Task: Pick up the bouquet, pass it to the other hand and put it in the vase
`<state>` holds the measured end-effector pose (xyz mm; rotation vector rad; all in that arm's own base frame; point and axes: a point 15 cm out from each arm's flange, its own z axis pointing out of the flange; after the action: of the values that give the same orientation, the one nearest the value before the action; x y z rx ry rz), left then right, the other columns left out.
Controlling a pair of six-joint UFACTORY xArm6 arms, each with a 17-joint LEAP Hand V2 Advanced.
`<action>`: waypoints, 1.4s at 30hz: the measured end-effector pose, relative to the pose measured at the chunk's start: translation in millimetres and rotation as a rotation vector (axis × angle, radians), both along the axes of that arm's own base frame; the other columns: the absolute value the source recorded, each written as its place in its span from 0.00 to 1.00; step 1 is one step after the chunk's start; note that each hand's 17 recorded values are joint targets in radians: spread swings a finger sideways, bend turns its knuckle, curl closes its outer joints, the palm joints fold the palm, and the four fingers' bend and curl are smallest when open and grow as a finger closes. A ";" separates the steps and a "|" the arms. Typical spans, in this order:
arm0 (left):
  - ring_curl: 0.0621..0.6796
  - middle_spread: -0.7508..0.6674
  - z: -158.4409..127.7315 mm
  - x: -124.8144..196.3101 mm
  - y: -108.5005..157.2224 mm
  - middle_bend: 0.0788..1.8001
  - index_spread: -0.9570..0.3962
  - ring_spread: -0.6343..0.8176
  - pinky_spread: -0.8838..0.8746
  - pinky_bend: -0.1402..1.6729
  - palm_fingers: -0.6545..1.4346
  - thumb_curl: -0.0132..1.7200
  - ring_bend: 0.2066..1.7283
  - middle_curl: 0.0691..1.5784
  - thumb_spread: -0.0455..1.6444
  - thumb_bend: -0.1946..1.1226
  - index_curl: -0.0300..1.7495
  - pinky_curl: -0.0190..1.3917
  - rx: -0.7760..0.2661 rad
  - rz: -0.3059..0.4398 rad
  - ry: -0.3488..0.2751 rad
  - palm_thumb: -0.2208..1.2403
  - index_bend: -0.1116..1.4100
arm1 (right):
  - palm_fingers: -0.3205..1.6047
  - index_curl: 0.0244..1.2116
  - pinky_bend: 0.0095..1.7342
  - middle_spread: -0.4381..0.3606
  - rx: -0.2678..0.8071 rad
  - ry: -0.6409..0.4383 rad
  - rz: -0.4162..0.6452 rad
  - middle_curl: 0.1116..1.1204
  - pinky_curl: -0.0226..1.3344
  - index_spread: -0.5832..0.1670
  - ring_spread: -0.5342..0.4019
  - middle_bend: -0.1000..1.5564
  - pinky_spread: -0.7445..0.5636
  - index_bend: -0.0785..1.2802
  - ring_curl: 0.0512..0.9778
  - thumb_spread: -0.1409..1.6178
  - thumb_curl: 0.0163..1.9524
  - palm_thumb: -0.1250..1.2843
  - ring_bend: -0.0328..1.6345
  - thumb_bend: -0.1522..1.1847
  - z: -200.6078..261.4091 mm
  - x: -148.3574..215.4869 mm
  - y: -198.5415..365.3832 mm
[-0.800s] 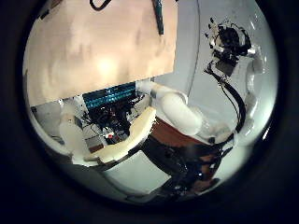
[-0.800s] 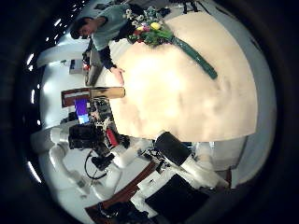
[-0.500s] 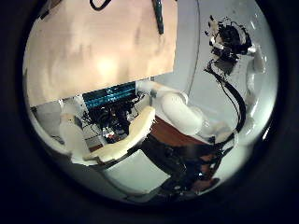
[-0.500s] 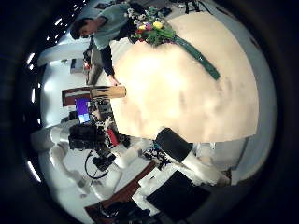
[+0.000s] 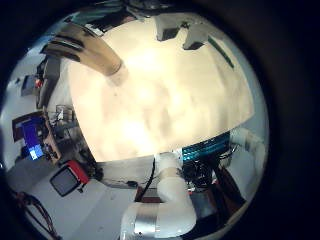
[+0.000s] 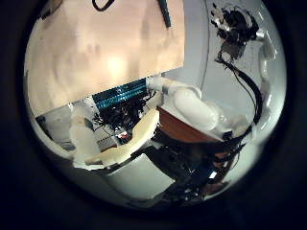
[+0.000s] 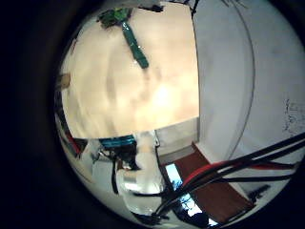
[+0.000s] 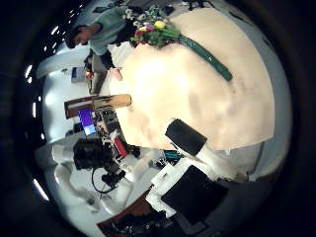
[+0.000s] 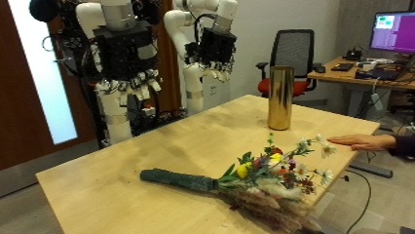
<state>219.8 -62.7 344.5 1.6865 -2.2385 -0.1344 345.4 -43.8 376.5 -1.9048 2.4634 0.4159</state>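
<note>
A bouquet (image 9: 270, 172) of mixed flowers lies flat on the wooden table (image 9: 117, 166), its green-wrapped stem (image 9: 182, 180) pointing toward the arms. A tall gold vase (image 9: 279, 97) stands upright near the table's far corner. My left hand (image 9: 128, 58) and right hand (image 9: 211, 44) hang above the table's back edge, well away from both, with fingers relaxed and holding nothing. The right palm views show the bouquet (image 8: 166, 33) (image 7: 130, 40) far off on the table, and the vase (image 8: 105, 101). The left little finger side view shows the vase (image 5: 92, 56).
Behind the table stand an office chair (image 9: 297, 51) and a desk with a monitor (image 9: 394, 29). The table's front edge runs close to the flower heads. Bare tabletop lies between the bouquet and the hands.
Both palm views have shifted a little, so both hands have moved slightly. The bouquet and vase lie where they were.
</note>
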 end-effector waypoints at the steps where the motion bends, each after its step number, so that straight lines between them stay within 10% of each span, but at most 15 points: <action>1: 0.17 0.77 0.9 1.5 0.3 0.09 0.87 0.79 0.78 0.18 0.42 0.18 0.19 0.18 0.58 0.13 0.20 0.22 -0.002 -0.007 -0.003 0.38 0.19 | 0.35 0.20 0.30 0.78 0.001 0.013 -0.010 0.22 0.17 0.56 0.73 0.26 0.85 0.16 0.18 0.72 0.16 0.44 0.39 0.10 -4.5 2.6 -1.3; 8: 0.18 0.75 2.0 5.3 5.3 0.09 0.86 0.78 0.78 0.18 0.43 0.18 0.20 0.18 0.58 0.13 0.20 0.22 -0.018 -0.017 -0.009 0.38 0.18 | 0.34 0.22 0.30 0.81 -0.014 -0.003 -0.067 0.22 0.16 0.73 0.69 0.27 0.81 0.15 0.16 0.73 0.16 0.43 0.38 0.10 -36.1 38.6 -6.6; 17: 0.17 0.75 -3.2 9.6 3.2 0.09 0.87 0.78 0.78 0.18 0.42 0.18 0.20 0.18 0.58 0.13 0.20 0.22 -0.031 -0.011 0.008 0.38 0.19 | 0.35 0.18 0.33 0.69 -0.024 -0.006 -0.109 0.26 0.16 0.58 0.54 0.34 0.73 0.17 0.19 0.73 0.16 0.43 0.49 0.10 -98.5 89.0 -13.8; 42: 0.18 0.75 -4.4 14.7 2.4 0.09 0.87 0.78 0.78 0.18 0.42 0.18 0.19 0.18 0.58 0.13 0.20 0.22 -0.017 0.012 0.024 0.38 0.19 | 0.34 0.23 0.33 0.67 -0.023 0.066 -0.116 0.27 0.13 0.66 0.54 0.38 0.68 0.18 0.17 0.71 0.17 0.47 0.52 0.10 -213.9 129.4 -14.5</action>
<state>234.5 -60.2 340.2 1.6800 -2.2056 -0.1315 474.8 -58.3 162.6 -1.7721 2.6153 0.4561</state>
